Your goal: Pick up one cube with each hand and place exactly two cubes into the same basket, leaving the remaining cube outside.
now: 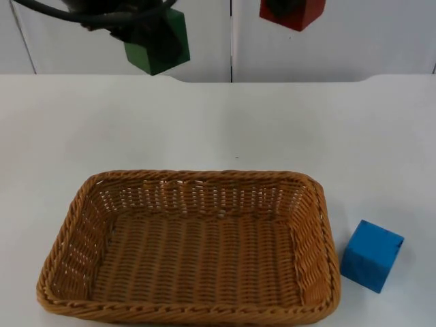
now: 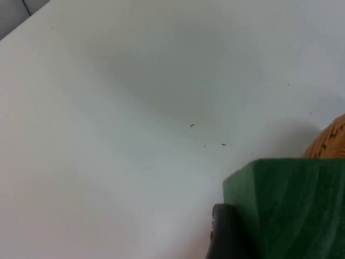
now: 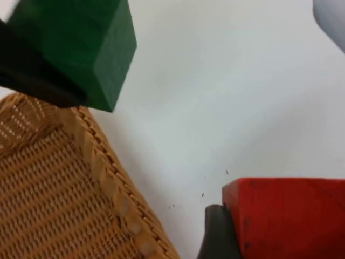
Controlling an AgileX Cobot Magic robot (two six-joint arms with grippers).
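My left gripper (image 1: 148, 33) hangs high over the table's far left, shut on a green cube (image 1: 159, 43). In the left wrist view the green cube (image 2: 291, 208) sits against a black fingertip (image 2: 227, 234). My right gripper (image 1: 286, 7) is raised at the far right of centre, shut on a red cube (image 1: 294, 13). The right wrist view shows the red cube (image 3: 288, 216) and, beyond it, the green cube (image 3: 81, 46) above the basket's corner. The brown wicker basket (image 1: 68, 225) lies empty at the front. A blue cube (image 1: 371, 255) rests on the table just right of the basket.
The white table (image 1: 218, 122) stretches between the basket and the grey partition wall (image 1: 381, 41) behind. The basket's rim (image 3: 108, 178) passes under the raised green cube in the right wrist view, and a piece of rim (image 2: 331, 139) peeks out behind the green cube.
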